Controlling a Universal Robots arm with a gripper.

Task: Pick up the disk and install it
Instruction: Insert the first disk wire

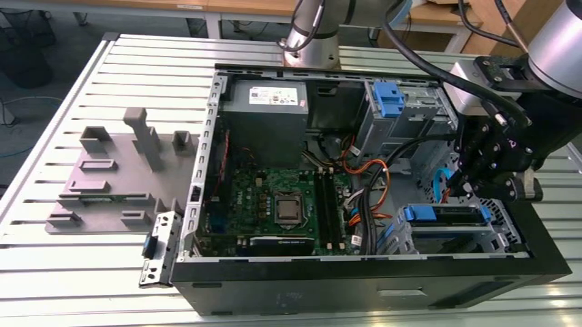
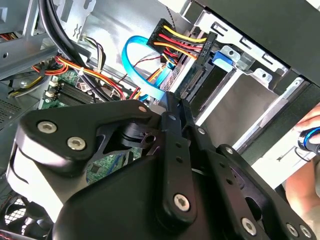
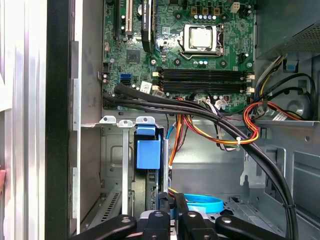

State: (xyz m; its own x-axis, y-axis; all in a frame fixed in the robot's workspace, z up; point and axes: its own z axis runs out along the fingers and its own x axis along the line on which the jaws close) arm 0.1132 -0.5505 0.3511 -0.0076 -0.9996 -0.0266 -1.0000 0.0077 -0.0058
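Your gripper is cut off by the first wrist view's edge, and its linkage blocks much of the second wrist view. The disk sits in the drive cage with only its blue-railed end showing; the rest is hidden. A hand is cropped at the second wrist view's edge.

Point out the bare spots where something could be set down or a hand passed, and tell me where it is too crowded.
Free: the slatted table in front of the grey fixture, and along the exterior view's left. Crowded: inside the case, cables cover the gap between motherboard and drive cage, and the tool hangs over the case's right end.
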